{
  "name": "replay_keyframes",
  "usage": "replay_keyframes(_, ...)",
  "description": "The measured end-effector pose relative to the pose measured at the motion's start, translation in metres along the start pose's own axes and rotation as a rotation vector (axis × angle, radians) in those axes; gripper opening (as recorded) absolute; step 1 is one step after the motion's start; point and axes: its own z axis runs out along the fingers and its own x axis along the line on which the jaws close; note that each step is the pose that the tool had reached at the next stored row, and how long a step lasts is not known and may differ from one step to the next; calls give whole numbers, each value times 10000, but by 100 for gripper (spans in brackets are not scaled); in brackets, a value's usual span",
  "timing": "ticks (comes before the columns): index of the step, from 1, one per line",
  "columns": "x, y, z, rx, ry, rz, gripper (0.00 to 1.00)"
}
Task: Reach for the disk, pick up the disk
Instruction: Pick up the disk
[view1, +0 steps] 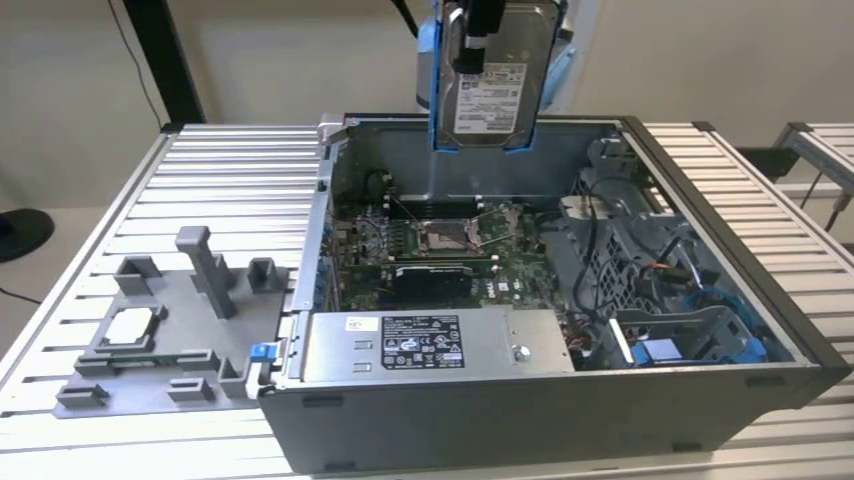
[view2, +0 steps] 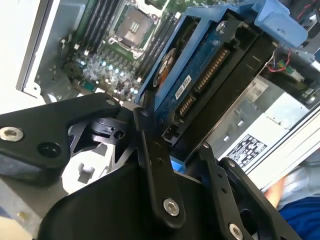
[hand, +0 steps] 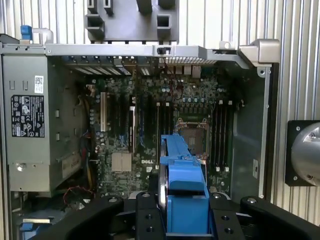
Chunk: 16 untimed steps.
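Disk (view1: 487, 85) hangs in claw (hand: 186, 220) above the far wall of the open case (view1: 534, 420); free air all round it. Below, open well over motherboard (view1: 441, 240). Power supply (view1: 427, 345) blocks the side toward the worktop's (view1: 240, 160) near edge. Cables and cage (view1: 654, 270) crowd the exterior view's right, seemingly little clearance.

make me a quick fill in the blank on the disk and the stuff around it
1. The gripper holds the disk ____ the open computer case.
2. The rails on the disk's edges are ____.
3. The grey tray lies to the exterior view's ____ of the case.
Missing words: above; blue; left.
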Motion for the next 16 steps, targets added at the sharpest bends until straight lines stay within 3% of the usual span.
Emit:
replay_keyframes(5,-3,-189,0,0,0,1,0)
replay_keyframes(16,-7,-479,0,0,0,1,0)
